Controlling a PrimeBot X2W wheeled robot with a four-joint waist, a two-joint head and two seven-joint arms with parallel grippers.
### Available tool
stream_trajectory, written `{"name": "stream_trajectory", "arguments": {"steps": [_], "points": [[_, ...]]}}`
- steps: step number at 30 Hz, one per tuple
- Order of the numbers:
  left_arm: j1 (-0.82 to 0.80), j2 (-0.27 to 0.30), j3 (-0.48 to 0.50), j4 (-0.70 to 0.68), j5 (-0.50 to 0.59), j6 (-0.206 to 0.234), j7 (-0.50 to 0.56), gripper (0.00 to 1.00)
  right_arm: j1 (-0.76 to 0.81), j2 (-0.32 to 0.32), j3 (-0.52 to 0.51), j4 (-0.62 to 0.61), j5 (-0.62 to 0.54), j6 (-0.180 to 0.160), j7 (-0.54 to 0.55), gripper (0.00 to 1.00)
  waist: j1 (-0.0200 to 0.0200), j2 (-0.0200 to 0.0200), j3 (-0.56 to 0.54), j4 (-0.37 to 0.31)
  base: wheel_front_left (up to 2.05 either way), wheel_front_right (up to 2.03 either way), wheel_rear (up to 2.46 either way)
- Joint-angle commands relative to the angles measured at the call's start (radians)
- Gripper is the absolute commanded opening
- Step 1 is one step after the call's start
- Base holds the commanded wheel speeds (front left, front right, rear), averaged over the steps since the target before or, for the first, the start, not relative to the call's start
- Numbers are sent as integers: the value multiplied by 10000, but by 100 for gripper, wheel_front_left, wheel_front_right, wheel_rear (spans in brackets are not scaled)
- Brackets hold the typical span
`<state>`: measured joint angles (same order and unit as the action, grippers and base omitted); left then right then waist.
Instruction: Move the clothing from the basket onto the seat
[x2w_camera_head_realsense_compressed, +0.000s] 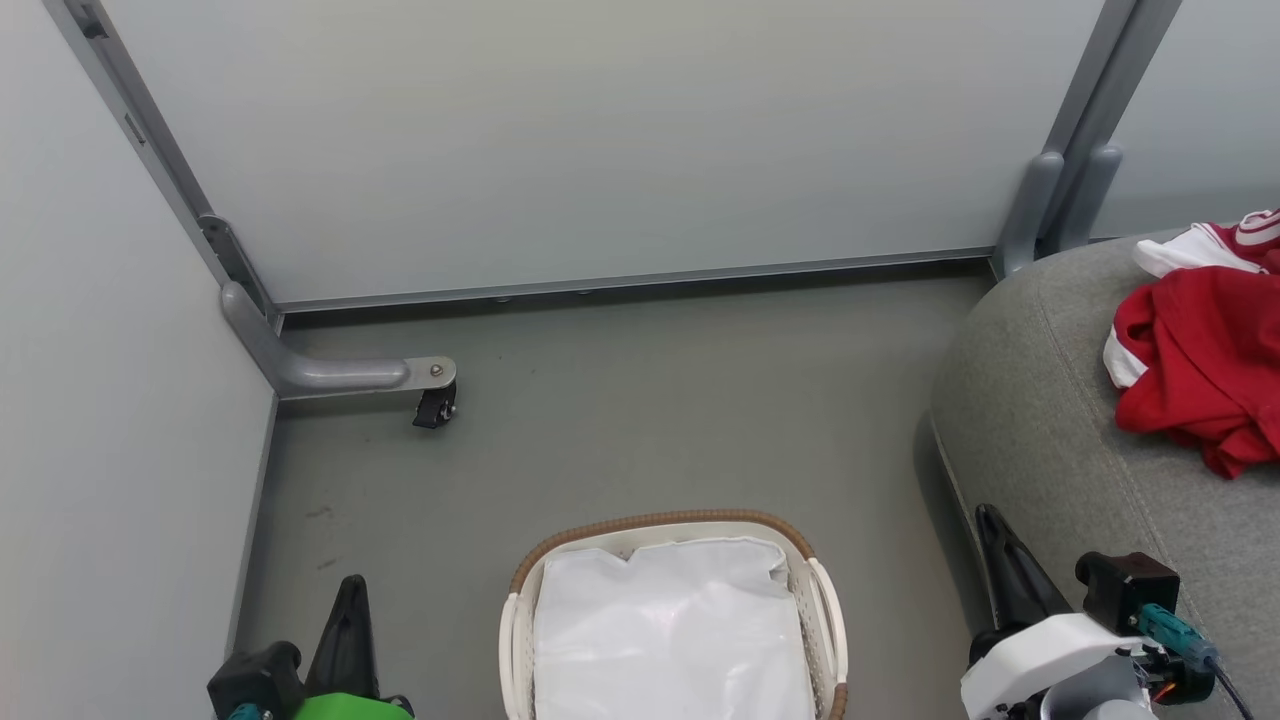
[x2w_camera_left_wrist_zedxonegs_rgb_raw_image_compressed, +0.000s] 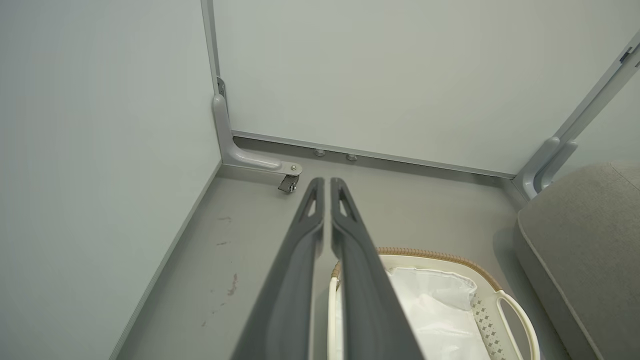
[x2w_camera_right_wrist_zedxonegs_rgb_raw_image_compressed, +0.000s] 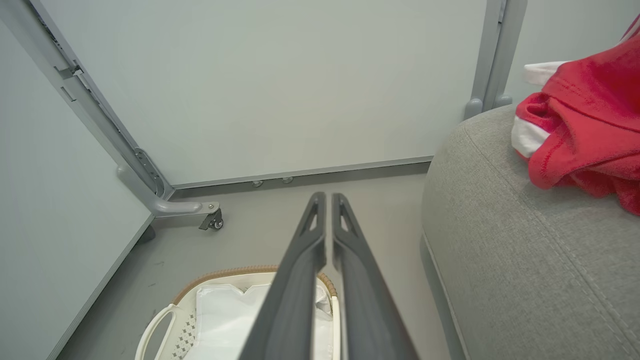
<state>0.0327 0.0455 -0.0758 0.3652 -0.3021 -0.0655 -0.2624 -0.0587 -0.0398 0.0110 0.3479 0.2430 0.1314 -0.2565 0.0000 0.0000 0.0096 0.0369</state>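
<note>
The white basket (x2w_camera_head_realsense_compressed: 826, 600) with its brown woven rim stands on the floor at the bottom centre; inside it I see its white liner (x2w_camera_head_realsense_compressed: 670, 630). The red and white clothing (x2w_camera_head_realsense_compressed: 1200, 360) lies bunched on the grey seat (x2w_camera_head_realsense_compressed: 1040, 420) at the right, and shows again as clothing (x2w_camera_right_wrist_zedxonegs_rgb_raw_image_compressed: 585, 125) on the seat (x2w_camera_right_wrist_zedxonegs_rgb_raw_image_compressed: 525, 240) in the right wrist view. My left gripper (x2w_camera_head_realsense_compressed: 351, 585) hangs shut at the lower left, left of the basket (x2w_camera_left_wrist_zedxonegs_rgb_raw_image_compressed: 505, 310). My right gripper (x2w_camera_head_realsense_compressed: 988, 515) is shut, between basket and seat edge. Both hold nothing.
Pale partition panels close the space behind and at the left. A metal panel foot with a small caster (x2w_camera_head_realsense_compressed: 435, 405) stands on the grey floor (x2w_camera_head_realsense_compressed: 650, 420) at the back left. A grey post (x2w_camera_head_realsense_compressed: 1060, 200) rises behind the seat.
</note>
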Motion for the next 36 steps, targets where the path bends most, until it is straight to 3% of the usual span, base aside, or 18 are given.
{"name": "stream_trajectory", "arguments": {"steps": [1,36], "points": [[-77,9,79,-100,-369,-21,123,0,-114,-22,-64,-96,388,0,107,0,0,0,-1,-5,0,0,0],[-666,31,830,-596,-5634,-293,1617,0,-296,-68,-550,-534,5886,-4,1588,0,0,0,-19,-107,0,0,0]]}}
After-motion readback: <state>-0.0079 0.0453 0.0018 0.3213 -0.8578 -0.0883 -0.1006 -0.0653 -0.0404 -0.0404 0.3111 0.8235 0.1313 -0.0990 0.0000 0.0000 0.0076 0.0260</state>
